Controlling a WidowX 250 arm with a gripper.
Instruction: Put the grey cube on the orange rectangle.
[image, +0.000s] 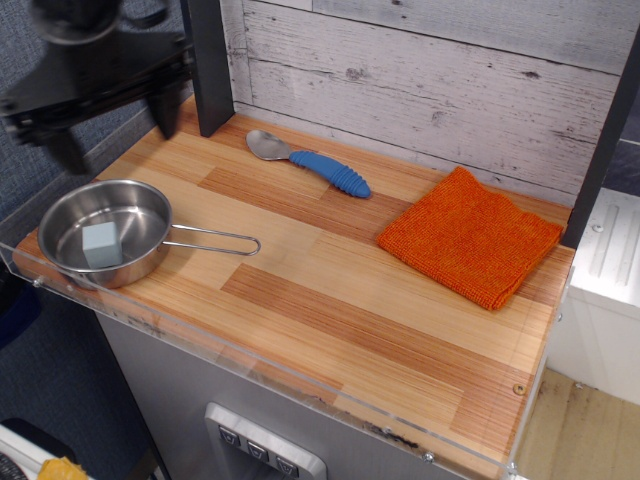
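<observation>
The small pale blue-grey cube (101, 244) sits inside the round steel pan (62, 214). Well to the pan's right lies the bright orange woven cloth (469, 235). Above the pan hangs the blurred black gripper (112, 125), fingers spread apart, holding nothing

One grey cube (101, 244), one steel pan (60, 212), one orange rectangle (470, 236), one blue-handled spoon (310, 161), one gripper (110, 125).
</observation>
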